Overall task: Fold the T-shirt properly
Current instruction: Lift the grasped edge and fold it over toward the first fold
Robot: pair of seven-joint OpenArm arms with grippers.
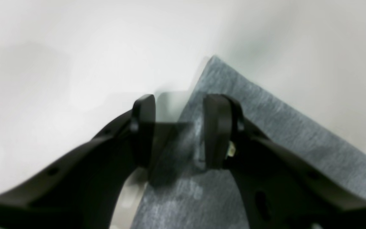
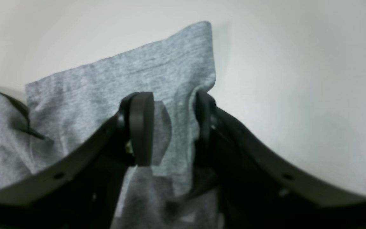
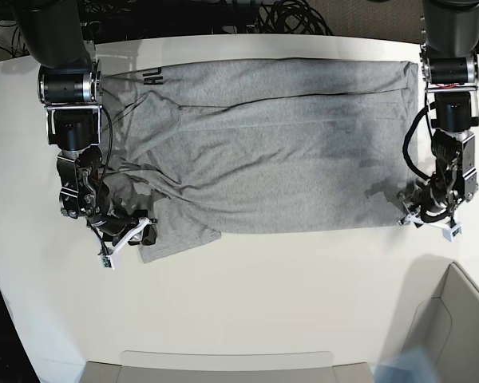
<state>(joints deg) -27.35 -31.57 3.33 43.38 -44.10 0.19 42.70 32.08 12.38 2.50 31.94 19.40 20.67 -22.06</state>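
Broadly, the light heather-grey cotton T-shirt [image 3: 263,144] is spread flat across the white tabletop [image 3: 247,311], reached at both near corners.

At the sleeve end, the cloth [image 2: 132,73] is straddled by the black right gripper [image 2: 174,127], whose fingers are parted with fabric between them. At the hem corner [image 1: 265,133], the black left gripper [image 1: 179,130] is set with fingers apart, one finger [image 1: 219,130] over the cloth and the other over bare table. Black lettering [image 3: 152,77] is seen near the far edge.
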